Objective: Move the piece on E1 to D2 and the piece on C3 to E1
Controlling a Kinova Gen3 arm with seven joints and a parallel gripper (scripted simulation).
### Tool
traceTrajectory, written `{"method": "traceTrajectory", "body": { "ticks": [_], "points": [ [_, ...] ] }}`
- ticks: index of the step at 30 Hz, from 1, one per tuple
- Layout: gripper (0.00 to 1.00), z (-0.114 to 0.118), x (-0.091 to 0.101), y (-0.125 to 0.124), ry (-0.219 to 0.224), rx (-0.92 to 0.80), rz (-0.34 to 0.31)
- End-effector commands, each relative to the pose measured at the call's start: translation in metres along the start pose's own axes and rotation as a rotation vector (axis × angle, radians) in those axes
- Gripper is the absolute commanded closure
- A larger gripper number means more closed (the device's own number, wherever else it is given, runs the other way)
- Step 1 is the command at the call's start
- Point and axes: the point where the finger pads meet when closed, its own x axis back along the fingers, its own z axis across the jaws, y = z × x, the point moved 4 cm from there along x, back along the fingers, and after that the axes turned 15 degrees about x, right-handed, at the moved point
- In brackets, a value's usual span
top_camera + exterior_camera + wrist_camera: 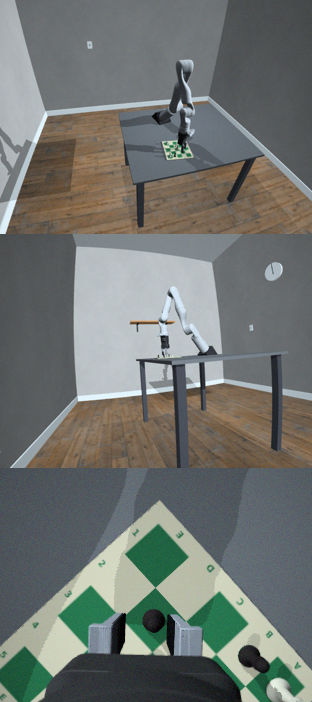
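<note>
Tool (145, 624) spread, pinching nothing: its fingers flank a black piece (153, 620) with a gap showing on each side. The piece stands upright on the green square that I read from the edge marks as D2, diagonally next to the corner square E1 (156, 555), which is bare. So I judge the first move as good as done, with the piece set down where it belongs and only the pull-away left. Next I should lift straight up, so neither finger brushes the piece and tips it, then go for C3. That square lies under my tool body in the wrist view, so I cannot see what stands on it. From the top view the arm (181, 95) folds up from its base at the back of the worktop (227, 141) and drops nearly vertical over the board (190, 156), the tool pointing down with its tips low among the pieces. Two more pieces, one black (248, 656) and one white (280, 688), stand near the A and B edge, well apart from my fingers.
</note>
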Motion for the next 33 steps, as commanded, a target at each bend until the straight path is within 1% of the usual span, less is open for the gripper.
{"method": "traceTrajectory", "body": {
  "ticks": [1, 8, 10, 14, 18, 23, 29, 30, 33],
  "points": [
    [0.32, 0.005, 0.014, -0.001, 0.017, -0.011, 0.013],
    [0.32, 0.005, 0.043, 0.0, 0.017, -0.011, 0.013],
    [0.32, 0.005, 0.043, 0.0, 0.017, -0.011, 0.013],
    [0.32, 0.005, 0.057, 0.0, 0.017, -0.011, 0.013],
    [0.32, 0.005, 0.068, 0.0, 0.017, -0.011, 0.013],
    [0.32, 0.004, 0.075, 0.0, 0.017, -0.011, 0.013],
    [0.32, 0.004, 0.076, 0.0, 0.017, -0.011, 0.013],
    [0.0, 0.004, 0.076, 0.0, 0.017, -0.011, 0.013],
    [0.0, 0.004, 0.076, 0.0, 0.017, -0.011, 0.013]
  ]
}}
